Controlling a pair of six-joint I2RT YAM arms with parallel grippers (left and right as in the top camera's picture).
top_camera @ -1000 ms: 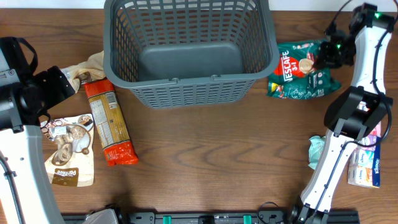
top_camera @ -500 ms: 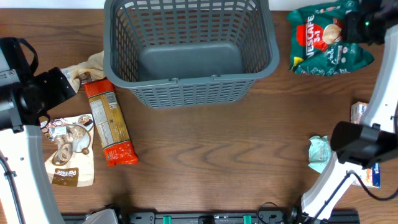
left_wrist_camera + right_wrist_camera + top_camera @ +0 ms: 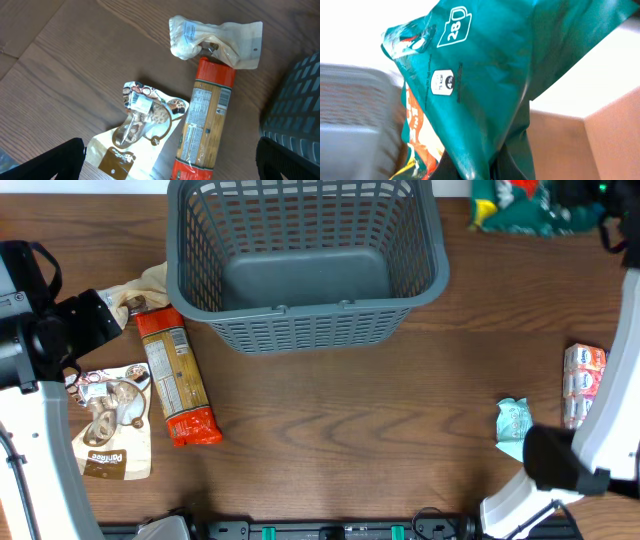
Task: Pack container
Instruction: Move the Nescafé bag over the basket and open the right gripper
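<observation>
The dark grey lattice basket (image 3: 305,260) stands at the top middle of the table, with nothing inside. My right gripper (image 3: 575,195) is at the top right edge, shut on a green Nescafe bag (image 3: 515,205) lifted off the table. In the right wrist view the bag (image 3: 485,85) fills the frame and hangs from the jaws (image 3: 487,165). My left gripper (image 3: 170,165) is open above a brown-and-white snack pouch (image 3: 135,135) and an orange pasta packet (image 3: 205,125). Both also show in the overhead view, the pouch (image 3: 112,420) and the packet (image 3: 178,375).
A cream crumpled bag (image 3: 140,292) lies by the basket's left corner, also in the left wrist view (image 3: 215,37). On the right lie a pale green packet (image 3: 514,422) and a pink-and-white packet (image 3: 582,375).
My right gripper has lifted the green Nescafe bag off the table and carried it up toward the top right edge. The left arm has not moved.
</observation>
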